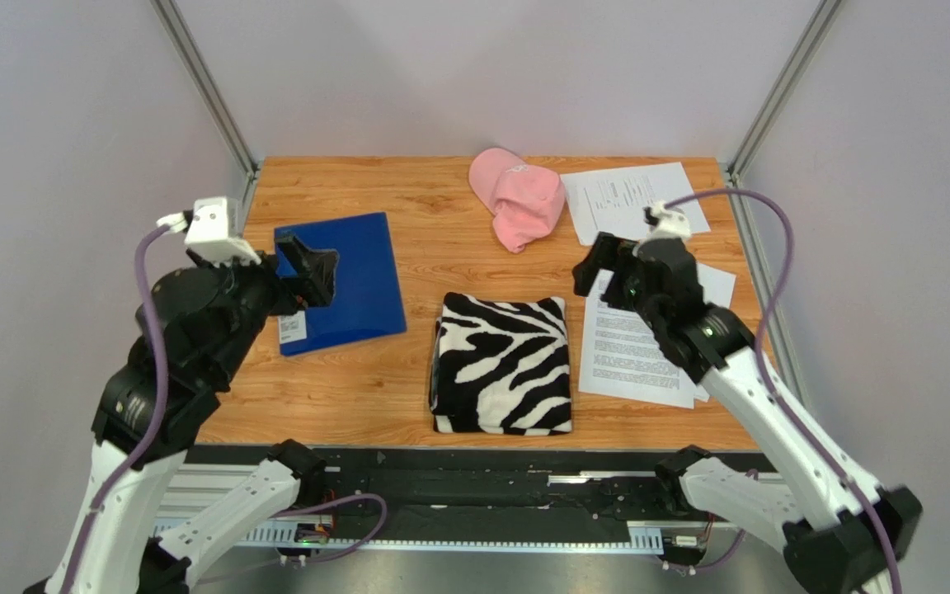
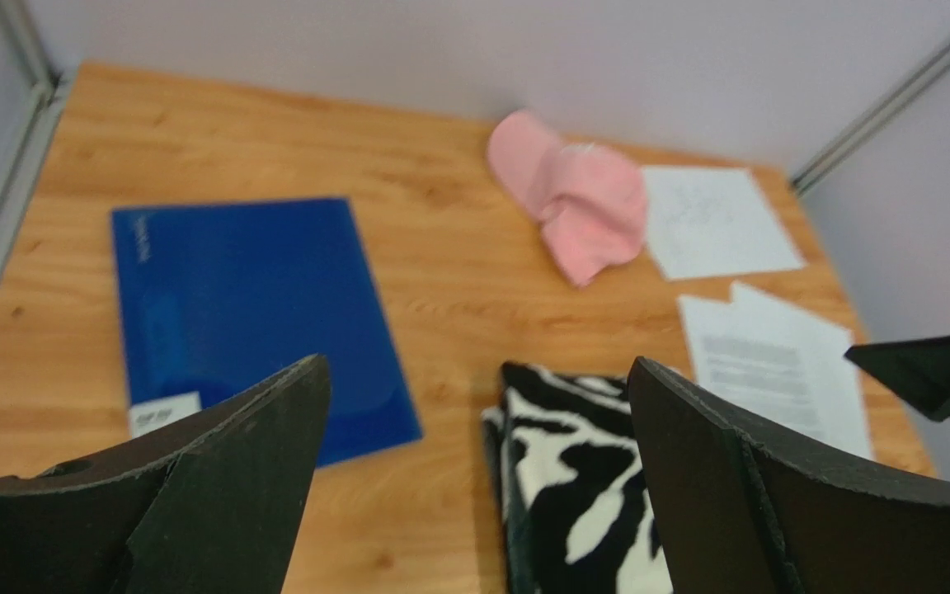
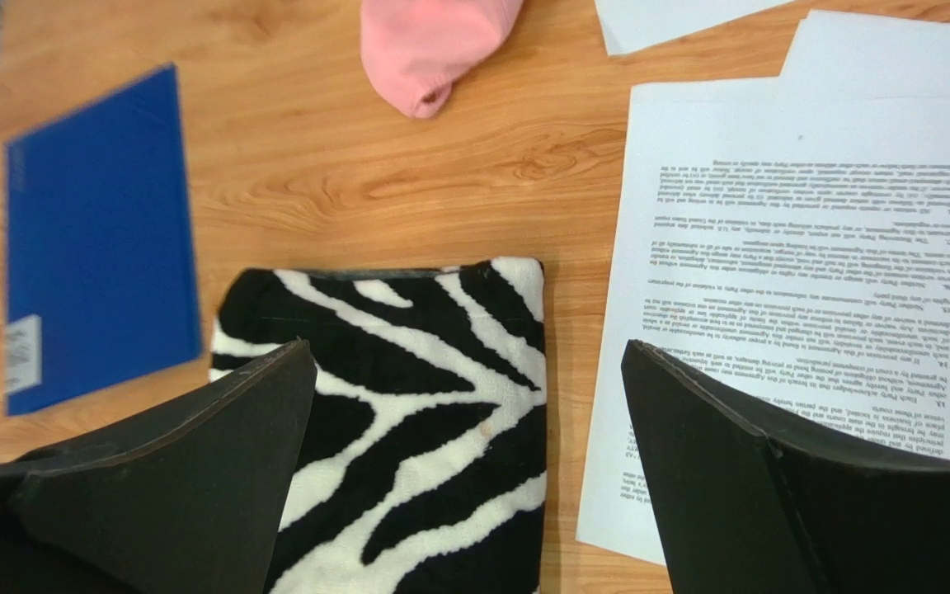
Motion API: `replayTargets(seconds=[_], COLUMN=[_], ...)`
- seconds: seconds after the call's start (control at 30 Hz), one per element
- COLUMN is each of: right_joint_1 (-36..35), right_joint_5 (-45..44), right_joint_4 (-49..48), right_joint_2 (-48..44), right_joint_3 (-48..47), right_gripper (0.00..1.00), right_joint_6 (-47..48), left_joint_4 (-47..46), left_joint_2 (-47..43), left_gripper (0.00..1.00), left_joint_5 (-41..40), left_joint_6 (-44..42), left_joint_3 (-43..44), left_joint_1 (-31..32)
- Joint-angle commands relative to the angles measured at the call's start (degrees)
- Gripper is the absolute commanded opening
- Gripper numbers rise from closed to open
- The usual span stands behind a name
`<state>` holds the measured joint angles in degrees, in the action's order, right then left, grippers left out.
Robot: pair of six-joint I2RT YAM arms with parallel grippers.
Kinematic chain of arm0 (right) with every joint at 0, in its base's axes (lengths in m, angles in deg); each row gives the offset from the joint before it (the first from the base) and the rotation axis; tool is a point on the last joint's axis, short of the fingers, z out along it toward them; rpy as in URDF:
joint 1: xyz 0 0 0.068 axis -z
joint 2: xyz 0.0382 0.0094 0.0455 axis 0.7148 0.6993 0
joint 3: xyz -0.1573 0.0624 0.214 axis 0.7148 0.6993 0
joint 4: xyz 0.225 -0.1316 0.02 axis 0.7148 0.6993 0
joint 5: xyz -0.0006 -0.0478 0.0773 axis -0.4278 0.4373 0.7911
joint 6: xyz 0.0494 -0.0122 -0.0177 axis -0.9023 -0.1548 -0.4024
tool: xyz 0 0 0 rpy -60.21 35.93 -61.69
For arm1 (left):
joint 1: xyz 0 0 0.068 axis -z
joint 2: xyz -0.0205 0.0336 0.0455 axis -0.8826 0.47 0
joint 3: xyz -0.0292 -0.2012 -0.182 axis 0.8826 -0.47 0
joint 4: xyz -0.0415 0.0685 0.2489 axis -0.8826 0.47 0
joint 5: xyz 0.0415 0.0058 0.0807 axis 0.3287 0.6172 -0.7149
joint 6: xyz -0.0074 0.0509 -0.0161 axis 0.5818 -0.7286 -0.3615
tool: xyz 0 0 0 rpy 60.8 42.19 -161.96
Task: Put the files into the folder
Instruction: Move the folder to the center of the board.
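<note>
The wooden desk holds a blue folder at left, a zebra cloth in the middle, a pink cap behind it, and white files at right.

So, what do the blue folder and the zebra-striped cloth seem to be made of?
Blue folder: probably smooth plastic, slightly glossy; faint sheen on its cover.
Zebra-striped cloth: soft fabric, seemingly short pile, matte; folded with rounded edges.
</note>
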<state>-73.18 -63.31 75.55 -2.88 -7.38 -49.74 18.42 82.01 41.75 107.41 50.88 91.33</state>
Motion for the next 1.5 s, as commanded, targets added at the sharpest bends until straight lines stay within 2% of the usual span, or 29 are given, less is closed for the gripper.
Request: replayTargets(seconds=[0.0, 0.03, 0.1, 0.17, 0.2, 0.23, 0.3, 0.33, 0.47, 0.5, 0.53, 0.63, 0.7, 0.77, 0.8, 0.83, 0.93, 1.0, 1.13, 1.23, 1.27, 1.33, 1.47], right_joint_1=[-0.7, -1.4, -4.2, -7.1, -7.9, -8.7, -12.1, -13.2, -16.7, -17.1, -17.4, -18.4, -19.1, -19.5, -19.5, -19.4, -19.3, -18.9, -18.6, -18.6, -18.5, -18.2, -17.9], right_joint_5=[5.5, 9.2, 11.0, 15.6, 17.6, 21.8, 24.4, 24.9, 28.3, 28.8, 30.0, 32.3, 33.2, 35.1, 35.7, 36.1, 35.8, 36.1, 35.5, 35.2, 35.1, 34.1, 33.6], right_joint_4=[4.5, 1.8, -1.6, -3.6, -3.6, -4.0, -4.8, -3.8, -1.2, -1.4, -2.9, -5.8, -6.9, -10.1, -10.8, -11.0, -10.7, -11.3, -12.2, -12.6, -12.9, -12.5, -13.2], right_joint_2=[15.3, 17.9, 27.3, 35.2, 42.8, 46.2, 56.1, 59.2, 72.2, 73.6, 75.9, 78.3, 80.0, 82.2, 83.0, 84.1, 86.6, 87.8, 89.7, 90.5, 90.7, 91.2, 91.4], right_joint_3=[-9.6, -11.3, -16.9, -22.2, -25.7, -31.5, -37.5, -44.3, -56.8, -58.0, -58.6, -59.8, -60.3, -60.3, -61.0, -61.6, -62.8, -62.6, -61.9, -61.1, -60.9, -60.2, -59.2], right_gripper=[1.0, 1.0, 1.0, 1.0, 1.0, 1.0, 0.99, 0.99, 0.97, 0.97, 0.97, 0.95, 0.95, 0.94, 0.93, 0.92, 0.84, 0.82, 0.72, 0.72, 0.72, 0.72, 0.72], right_joint_6=[6.6, 7.2, 6.4, 3.9, 2.9, 2.0, 0.2, 0.4, -1.3, -1.9, -2.0, -2.3, -2.3, -3.7, -4.4, -5.0, -5.4, -6.8, -8.6, -8.3, -8.6, -9.0, -8.8], left_joint_4=[26.4, 27.9, 29.1, 23.2, 20.5, 17.8, 16.3, 17.0, 12.9, 12.9, 13.2, 11.4, 11.3, 14.0, 14.8, 15.4, 13.5, 12.3, 8.5, 6.3, 5.5, 5.0, 5.6], left_joint_2=[12.3, 13.7, 15.9, 16.4, 17.3, 18.2, 24.1, 26.2, 34.9, 38.2, 39.8, 45.1, 49.4, 53.0, 56.5, 58.1, 61.3, 61.2, 58.4, 55.7, 54.7, 55.5, 57.5], left_gripper=[0.99, 0.99, 0.99, 0.99, 0.98, 0.96, 0.91, 0.91, 0.86, 0.87, 0.88, 0.89, 0.9, 0.91, 0.91, 0.91, 0.86, 0.81, 0.81, 0.79, 0.72, 0.65, 0.63], left_joint_5=[-10.9, -11.9, -11.0, -5.6, 4.5, 8.4, 11.7, 12.5, 7.9, 5.2, 6.0, 5.4, 10.8, 2.4, -6.4, -9.5, -15.4, -13.1, -9.9, -5.5, -3.5, -0.2, 2.6], left_joint_6=[-0.2, 0.0, 1.7, 2.7, 3.1, 3.3, 7.7, 8.9, 10.6, 10.6, 9.6, 0.8, -6.8, -11.5, -13.2, -14.7, -20.0, -19.4, -15.9, -12.1, -11.3, -8.8, -5.9], left_joint_3=[9.3, 9.2, 7.2, 1.5, -0.5, -2.8, -3.7, -2.8, -1.7, -1.5, -0.8, 0.7, 2.6, 5.2, 5.8, 6.1, 3.6, 1.9, -2.3, -3.3, -3.7, -3.4, -1.8], left_joint_1=[-0.4, -1.1, -4.1, -14.6, -19.5, -28.0, -33.8, -36.4, -36.8, -36.8, -37.6, -37.8, -37.3, -30.5, -27.5, -23.3, -19.4, -19.2, -19.2, -20.7, -21.7, -23.8, -31.8])
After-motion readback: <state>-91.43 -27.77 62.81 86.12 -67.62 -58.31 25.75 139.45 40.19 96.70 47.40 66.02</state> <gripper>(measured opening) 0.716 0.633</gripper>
